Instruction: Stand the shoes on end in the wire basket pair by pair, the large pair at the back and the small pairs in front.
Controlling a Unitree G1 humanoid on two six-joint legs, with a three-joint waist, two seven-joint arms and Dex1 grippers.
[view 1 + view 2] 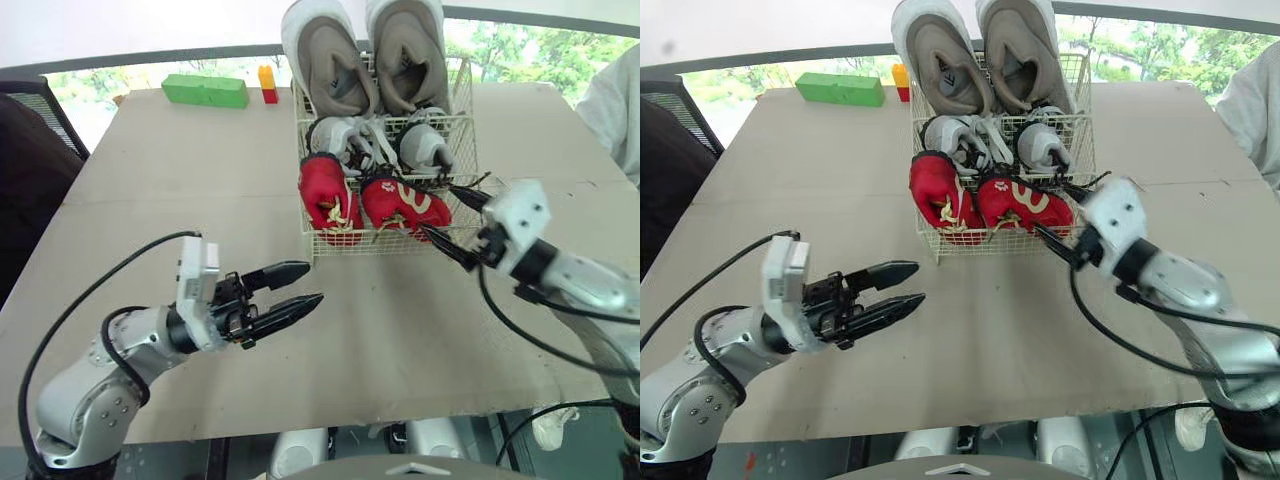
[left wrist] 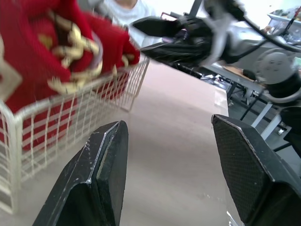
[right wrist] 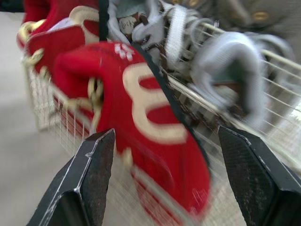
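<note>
Claws part open and empty, the right claw [image 1: 435,208] at the wire basket [image 1: 330,245], the left claw [image 1: 314,283] over the table [image 1: 200,180].

tan table [image 1: 180,200], windows [image 1: 585,55] behind (daylit trees [image 1: 500,42]), blk chair [image 1: 42,105] left

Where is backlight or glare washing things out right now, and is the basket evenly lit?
Left eye view: the windows behind the table are overbright, yet the wire basket and red shoes are evenly lit, with no glare. Left wrist view: a bright background leaves the right gripper a dark silhouette. Right wrist view: red shoes well lit.
</note>
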